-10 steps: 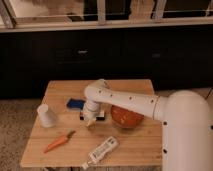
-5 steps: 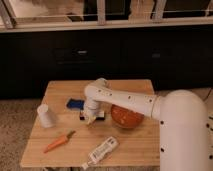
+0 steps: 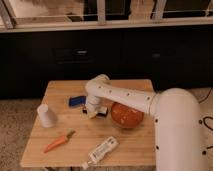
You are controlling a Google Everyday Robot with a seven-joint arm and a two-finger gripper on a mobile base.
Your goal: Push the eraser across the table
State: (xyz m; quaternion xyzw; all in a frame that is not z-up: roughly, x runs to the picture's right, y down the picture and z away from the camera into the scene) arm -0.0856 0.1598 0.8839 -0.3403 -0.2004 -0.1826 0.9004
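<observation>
Camera view shows the gripper [image 3: 93,112] low against the eraser [image 3: 101,111] on the table [image 3: 60,90]; push slowly, straight.

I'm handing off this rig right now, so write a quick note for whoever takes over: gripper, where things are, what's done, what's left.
Gripper: down at the middle of the table, right beside the eraser.
Eraser: mid-table, between the blue pad and the orange bowl.
Done: the arm has reached the eraser; it still lies mid-table.
Left: push the eraser on across the table, then lift away.
</observation>
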